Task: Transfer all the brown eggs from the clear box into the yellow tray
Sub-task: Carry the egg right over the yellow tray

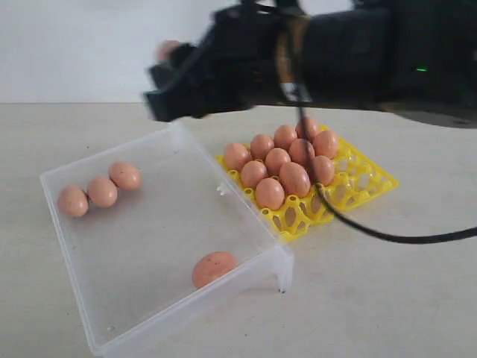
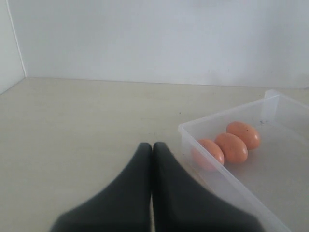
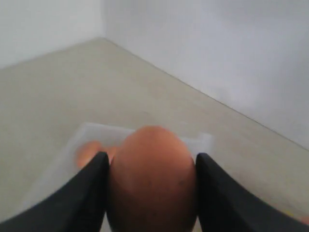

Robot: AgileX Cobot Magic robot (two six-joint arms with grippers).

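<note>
The right gripper pinches one egg across its middle, a dark finger on each side, and holds it high above the far side of the box. The left gripper is empty with its fingers pressed together, well above the table off to the side of the box.

Four eggs lie in the box. There is a row of three touching one another in the far left corner, and a single one against the near wall. The tray sits just beside the box. Its left cups are filled with eggs and its right cups are bare.

Each egg is probably light and stiff, with a brittle shell. It is smooth and round, so it may slip or roll. A gentle squeeze across the widest part looks best, with the egg lowered into a cup before release. The single one leaves little room for a finger on the wall side, so placing the fingers along the wall seems safer
</note>
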